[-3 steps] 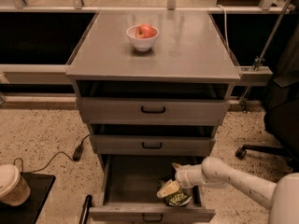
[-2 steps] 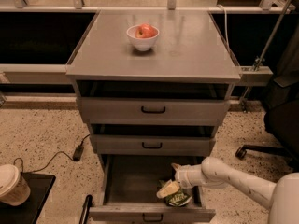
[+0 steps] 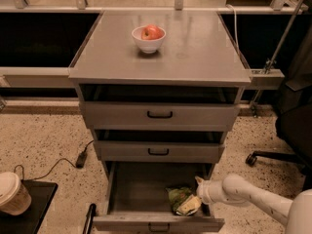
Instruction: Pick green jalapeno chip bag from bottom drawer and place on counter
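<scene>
The bottom drawer [image 3: 139, 189] is pulled open below the two shallower drawers. The green jalapeno chip bag [image 3: 177, 197] lies crinkled at the drawer's front right. My gripper [image 3: 189, 205] reaches in from the lower right on a white arm [image 3: 243, 194]. It sits low in the drawer, right on the bag's right side. The counter [image 3: 200, 48] is the grey cabinet top above.
A white bowl [image 3: 148, 43] holding a red apple [image 3: 152, 31] stands on the counter's back middle. The top drawer [image 3: 160, 114] and middle drawer [image 3: 158, 151] stick out slightly. A paper cup [image 3: 12, 193] stands at lower left. A black office chair [image 3: 292, 126] is at the right. A power adapter [image 3: 80, 158] lies on the floor.
The gripper has shifted a little right and toward the drawer front. More of the green bag shows on its left.
</scene>
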`<action>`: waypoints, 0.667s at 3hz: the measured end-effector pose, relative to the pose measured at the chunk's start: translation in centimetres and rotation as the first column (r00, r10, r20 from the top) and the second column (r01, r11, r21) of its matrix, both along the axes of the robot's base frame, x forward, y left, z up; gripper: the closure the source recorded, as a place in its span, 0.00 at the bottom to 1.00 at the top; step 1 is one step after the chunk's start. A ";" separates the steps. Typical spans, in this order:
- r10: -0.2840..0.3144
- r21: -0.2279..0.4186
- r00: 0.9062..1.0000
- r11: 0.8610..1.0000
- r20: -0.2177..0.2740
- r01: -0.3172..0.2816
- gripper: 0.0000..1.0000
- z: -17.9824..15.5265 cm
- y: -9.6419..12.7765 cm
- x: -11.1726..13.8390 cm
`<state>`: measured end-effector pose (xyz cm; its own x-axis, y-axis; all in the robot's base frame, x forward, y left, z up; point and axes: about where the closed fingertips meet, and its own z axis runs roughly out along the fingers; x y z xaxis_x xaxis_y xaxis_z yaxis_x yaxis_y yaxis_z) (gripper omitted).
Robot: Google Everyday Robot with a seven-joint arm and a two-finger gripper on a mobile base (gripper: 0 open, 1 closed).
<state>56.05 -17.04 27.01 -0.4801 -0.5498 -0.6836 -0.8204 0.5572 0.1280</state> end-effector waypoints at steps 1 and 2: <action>0.000 0.000 1.000 1.000 0.000 0.000 0.00 0.0 0.0 0.0; 0.042 -0.066 0.998 0.997 -0.043 -0.045 0.00 -3.7 1.1 0.1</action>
<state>56.12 -15.95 23.34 -0.4819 -0.6143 -0.6248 -0.8387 0.5298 0.1259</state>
